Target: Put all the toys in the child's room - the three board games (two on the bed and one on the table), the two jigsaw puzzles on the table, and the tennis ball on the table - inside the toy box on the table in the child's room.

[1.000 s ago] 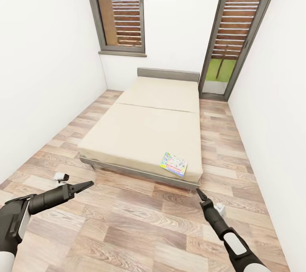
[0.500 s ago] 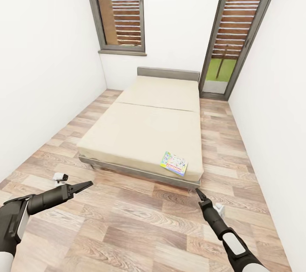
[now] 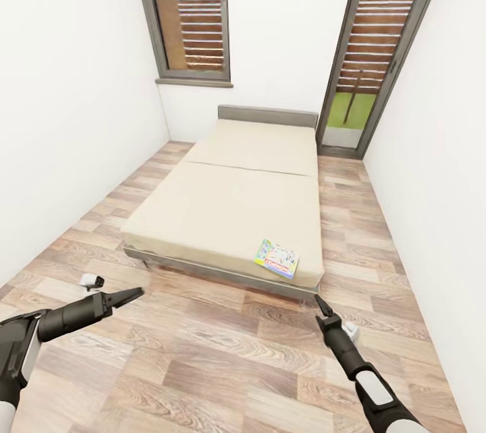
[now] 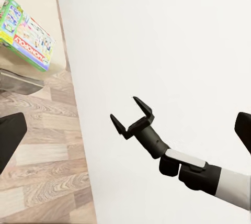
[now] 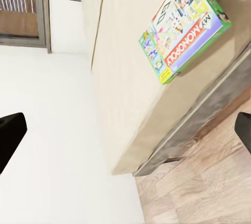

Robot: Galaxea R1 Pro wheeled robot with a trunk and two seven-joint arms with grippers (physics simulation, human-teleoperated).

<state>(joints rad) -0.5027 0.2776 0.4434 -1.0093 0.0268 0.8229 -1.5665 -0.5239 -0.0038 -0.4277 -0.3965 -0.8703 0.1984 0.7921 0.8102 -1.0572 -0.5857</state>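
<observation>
White-walled room with a wood-plank floor [image 3: 223, 365] and tall dark-framed windows [image 3: 192, 14]. Low wide bed [image 3: 229, 203] with beige sheet and dark grey frame, headboard at the far wall. Flat white-and-green "Monopoly" board game box [image 3: 276, 259] lying at the bed's near right corner, close to the foot edge. Left gripper [image 3: 128, 296] hanging over the floor, can't tell how wide. Right gripper [image 4: 132, 115] spread open, empty, short of that corner.

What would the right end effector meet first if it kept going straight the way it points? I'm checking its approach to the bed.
Probably the bed's near corner, just below the board game. The right end effector hangs open over bare floor before it; depth is uncertain.
</observation>
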